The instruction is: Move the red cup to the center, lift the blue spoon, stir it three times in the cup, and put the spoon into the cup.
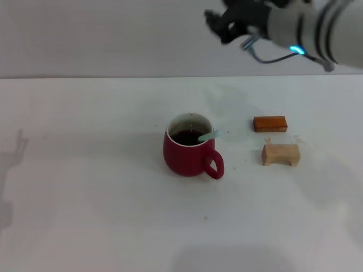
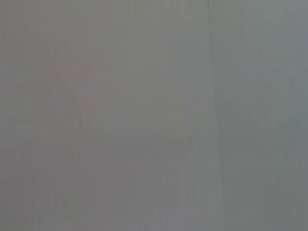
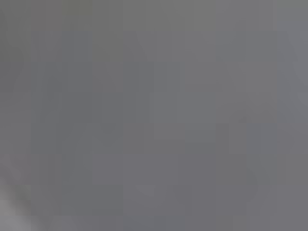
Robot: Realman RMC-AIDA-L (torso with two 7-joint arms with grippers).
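The red cup [image 1: 190, 149] stands near the middle of the white table, handle toward the front right, with dark liquid inside. The blue spoon [image 1: 208, 135] rests in the cup, its pale handle leaning out over the right rim; its bowl is hidden in the liquid. My right gripper [image 1: 220, 24] is raised high above the table's far edge, up and to the right of the cup, holding nothing. My left gripper is out of view. Both wrist views show only plain grey.
An orange-brown block [image 1: 270, 123] and a tan wooden block [image 1: 281, 154] lie to the right of the cup. The white table [image 1: 85, 187] spreads to the left and front.
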